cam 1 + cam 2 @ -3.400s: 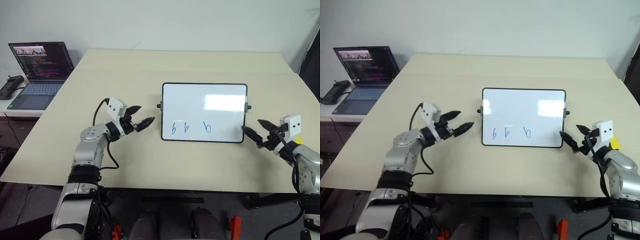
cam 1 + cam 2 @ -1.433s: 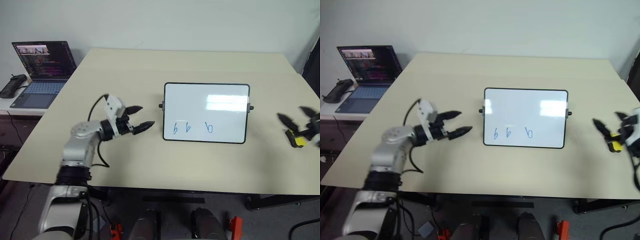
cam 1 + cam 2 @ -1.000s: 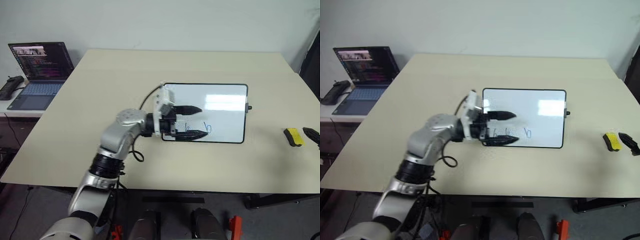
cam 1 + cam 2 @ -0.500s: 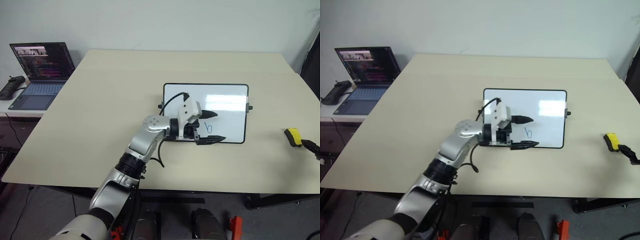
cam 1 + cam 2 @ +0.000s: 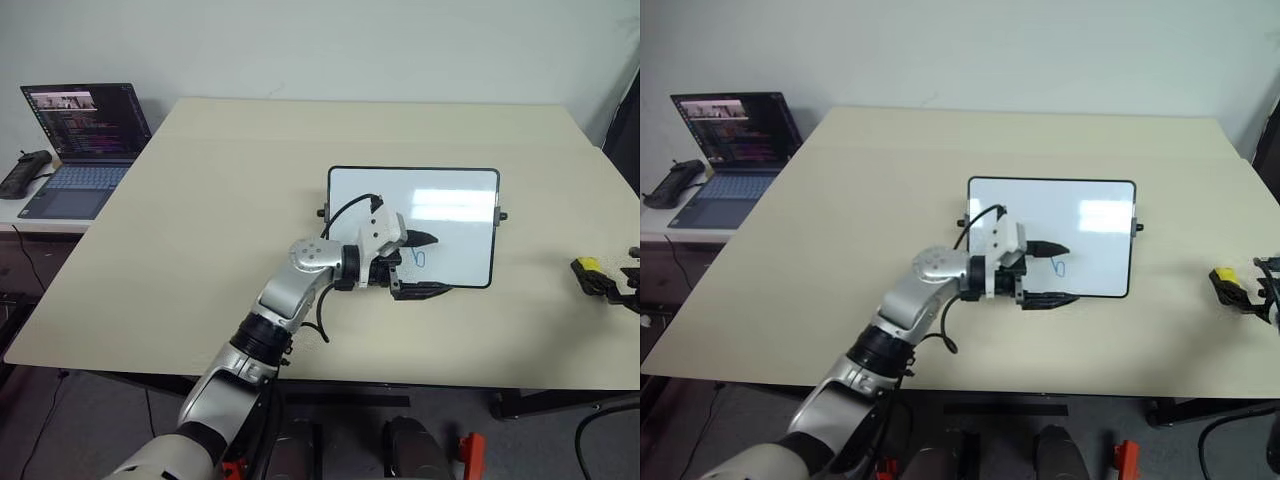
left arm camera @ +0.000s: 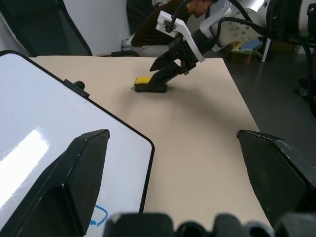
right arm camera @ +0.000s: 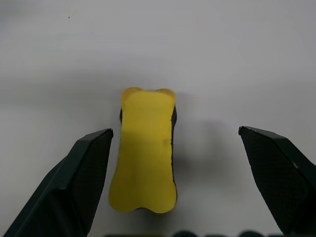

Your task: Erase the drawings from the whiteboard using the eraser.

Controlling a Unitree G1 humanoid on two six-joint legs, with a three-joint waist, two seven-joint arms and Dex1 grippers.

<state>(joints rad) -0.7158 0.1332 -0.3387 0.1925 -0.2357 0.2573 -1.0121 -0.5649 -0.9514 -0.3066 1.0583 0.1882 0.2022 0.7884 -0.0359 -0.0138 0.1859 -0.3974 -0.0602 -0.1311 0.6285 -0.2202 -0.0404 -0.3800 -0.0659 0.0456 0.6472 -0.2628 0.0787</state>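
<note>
Fingers of the right gripper are standing wide apart around the eraser, gripping nothing yet; the eraser is lying on the table, well right of the whiteboard. Left gripper is hovering spread and empty over the board's lower edge beside one blue drawing. Eraser looks light and stiff, probably best pinched across its narrow waist. No readable writing is showing.

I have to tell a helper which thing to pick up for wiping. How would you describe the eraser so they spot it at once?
Start at the big beige table and find the whiteboard lying on it. Look past the board's right side, near the table's right edge, where the right gripper stands open around the eraser. It is the only small yellow block there, dark underneath.
</note>
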